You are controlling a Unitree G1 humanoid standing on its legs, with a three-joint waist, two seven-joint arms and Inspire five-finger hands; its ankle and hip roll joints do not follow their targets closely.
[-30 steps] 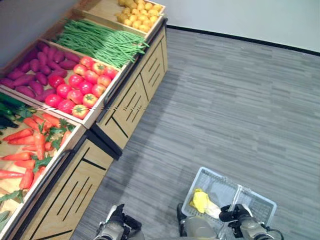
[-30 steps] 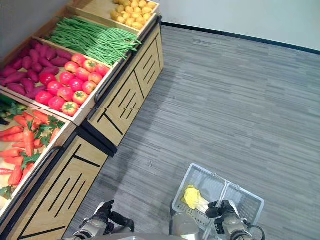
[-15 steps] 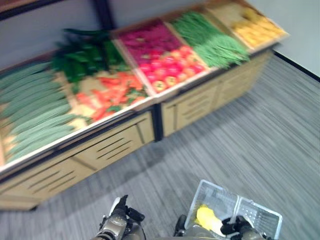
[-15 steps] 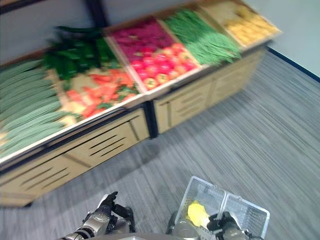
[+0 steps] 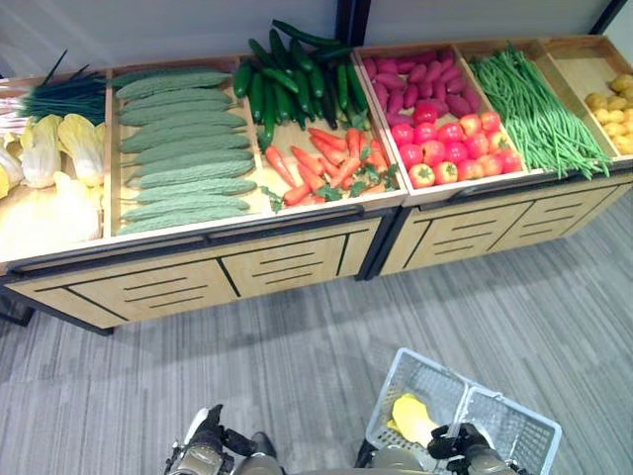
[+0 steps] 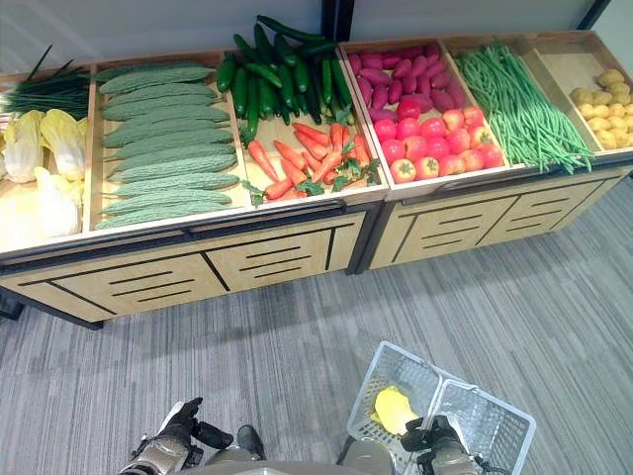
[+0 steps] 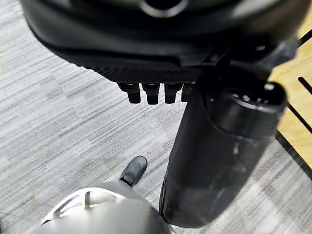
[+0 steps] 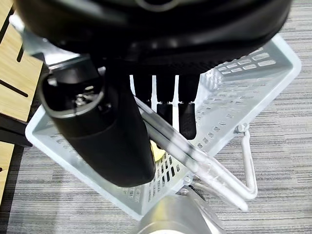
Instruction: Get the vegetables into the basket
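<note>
right hand point(image 5: 465, 445) grips the basket point(image 5: 514, 435) handle, yellow vegetable point(image 5: 413, 418) inside

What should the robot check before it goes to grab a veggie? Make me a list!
1. Basket held: ok. The right hand is curled round its handle.
2. Room in the basket: ok. One yellow vegetable lies inside, with space beside it.
3. Left hand free: ok. Its fingers are open and empty, low above the floor.
4. Vegetables in sight: ok. Carrots, tomatoes and cucumbers fill the stand's bins.
5. Close enough to reach: not ok, probably. A strip of floor lies between the hands and the stand.
</note>
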